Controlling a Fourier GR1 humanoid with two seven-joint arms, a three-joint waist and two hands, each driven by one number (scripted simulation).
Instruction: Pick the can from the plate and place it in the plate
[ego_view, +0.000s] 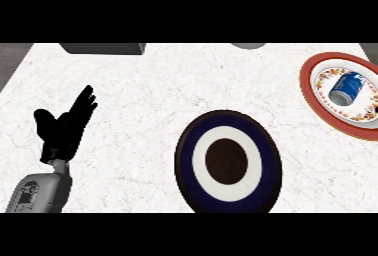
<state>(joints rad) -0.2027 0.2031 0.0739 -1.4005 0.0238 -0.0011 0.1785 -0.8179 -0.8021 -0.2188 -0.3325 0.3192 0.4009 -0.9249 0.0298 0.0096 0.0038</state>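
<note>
Left hand: black left hand (65, 127) on a grey forearm, at the left of the marble-patterned white counter (148, 90); fingers straight and spread, grasping nothing. Reads as resting.
Right hand: not in view.
Task object: blue cylindrical drinks can with a silver end (346, 88), lying on its side, silver end toward the near-left.
Source container: round red-rimmed plate with a white centre and floral border (316, 104), far right, partly cut by the view's edge; holds the can only.
Target container: round dark-blue plate with a white ring and dark centre (184, 150), near centre; nothing in it.
Spacing: the two plates are apart, bare counter between them.
Judgement: pick not yet begun; the can is nearer the right side, so the right arm seems the likelier reach.
Risk: a can on its side may roll when touched.
Far edge: dark grey block (102, 48), grey rounded object (248, 45), both cut off.
</note>
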